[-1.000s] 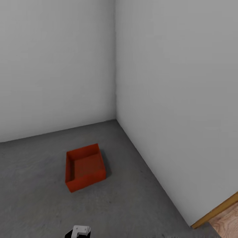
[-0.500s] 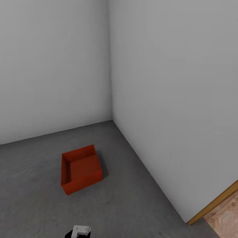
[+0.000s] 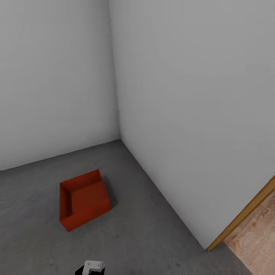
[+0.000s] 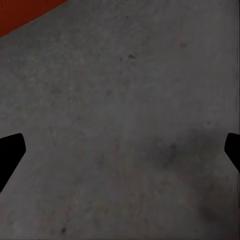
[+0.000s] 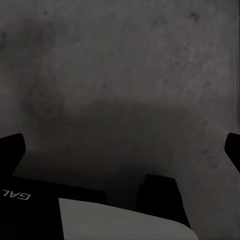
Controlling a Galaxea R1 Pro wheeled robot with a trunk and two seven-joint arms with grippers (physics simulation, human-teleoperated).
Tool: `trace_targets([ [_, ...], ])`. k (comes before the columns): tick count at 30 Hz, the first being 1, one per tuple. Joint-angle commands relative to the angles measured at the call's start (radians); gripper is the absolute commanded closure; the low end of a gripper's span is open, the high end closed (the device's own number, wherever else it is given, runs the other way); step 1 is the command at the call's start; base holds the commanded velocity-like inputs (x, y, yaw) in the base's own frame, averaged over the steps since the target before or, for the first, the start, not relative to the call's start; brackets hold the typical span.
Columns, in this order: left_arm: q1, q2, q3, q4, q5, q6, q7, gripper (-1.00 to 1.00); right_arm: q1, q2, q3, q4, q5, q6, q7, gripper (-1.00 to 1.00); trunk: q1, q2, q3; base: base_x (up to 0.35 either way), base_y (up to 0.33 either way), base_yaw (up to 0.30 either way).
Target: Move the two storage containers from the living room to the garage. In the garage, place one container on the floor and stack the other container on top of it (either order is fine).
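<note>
One orange-red storage container (image 3: pixel 84 199) sits alone on the garage's dark-grey concrete floor (image 3: pixel 145 233), near the corner of two pale-grey walls, open side up and with nothing in it. A corner of it (image 4: pixel 20 12) also shows in the left wrist view. My left gripper (image 4: pixel 120 150) hangs open over bare concrete, holding nothing, with its dark fingertips (image 4: pixel 10 150) spread wide. In the right wrist view my right gripper (image 5: pixel 120 147) is open too, above shadowed concrete. A second container is out of view.
Two plain grey walls meet at a corner (image 3: pixel 116 114) behind the container. At the lower right a wooden threshold (image 3: pixel 244 214) leads onto light wood-plank flooring (image 3: pixel 256 244). A white part of my own body (image 3: pixel 93 266) shows at the bottom edge.
The whole head view has slid left, so the camera has turned right. More of the wood-plank floor shows at the lower right. The container lies where it was on the concrete.
</note>
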State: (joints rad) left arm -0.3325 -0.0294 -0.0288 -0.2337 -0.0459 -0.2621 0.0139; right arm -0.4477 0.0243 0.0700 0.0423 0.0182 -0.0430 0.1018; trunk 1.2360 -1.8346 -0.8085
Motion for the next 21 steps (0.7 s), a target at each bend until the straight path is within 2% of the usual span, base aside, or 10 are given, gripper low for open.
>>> trace_targets([
  [1,0.000,0.000,-0.002,0.000,-0.005,-0.003,0.001,-1.00,-0.002,0.000,0.007,0.004,0.002,-0.005,0.001,-1.00,0.000,0.000,0.000,0.000,0.000,-0.253],
  [21,0.000,0.000,-0.002,0.000,-0.005,-0.003,0.001,-1.00,-0.002,0.000,0.007,0.004,0.002,-0.005,0.001,-1.00,0.000,0.000,0.008,0.000,0.000,-0.259],
])
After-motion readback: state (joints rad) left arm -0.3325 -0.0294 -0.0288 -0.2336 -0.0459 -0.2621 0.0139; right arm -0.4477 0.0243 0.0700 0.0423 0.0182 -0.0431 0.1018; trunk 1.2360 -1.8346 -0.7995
